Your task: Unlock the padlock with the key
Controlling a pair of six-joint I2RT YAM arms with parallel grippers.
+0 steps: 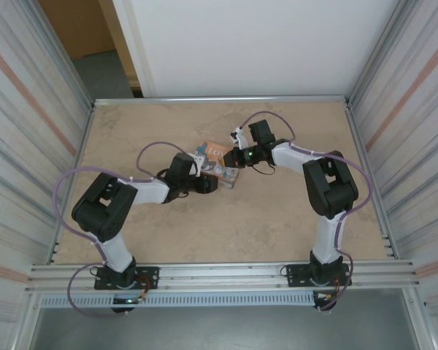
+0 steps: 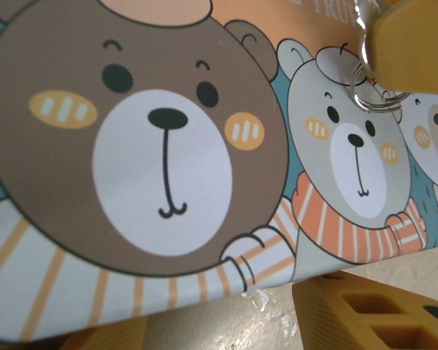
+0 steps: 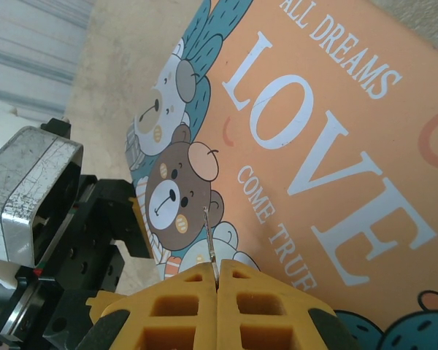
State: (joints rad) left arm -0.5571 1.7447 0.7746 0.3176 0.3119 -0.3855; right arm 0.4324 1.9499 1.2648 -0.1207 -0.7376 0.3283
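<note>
One bear-print tin (image 3: 314, 146) sits right underneath; my right gripper (image 3: 217, 271) pinches the thin silver key (image 3: 208, 233), left gripper (image 2: 219, 313) I can't tell.

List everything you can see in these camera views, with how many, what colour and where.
tin box: one, orange lid with "LOVE" and cartoon bears, flat on mid-table
key: one, silver, edge-on over the tin
key ring: at least two loops, silver, hanging above the grey bear
table: one, beige marbled
side walls: two, pale ribbed panels, left and right
left arm, right arm: black and white, lilac cables, bases at near edge
left pincer: yellow fingers, open, at the tin's bear end
right pincer: yellow fingers, shut on the key
</note>
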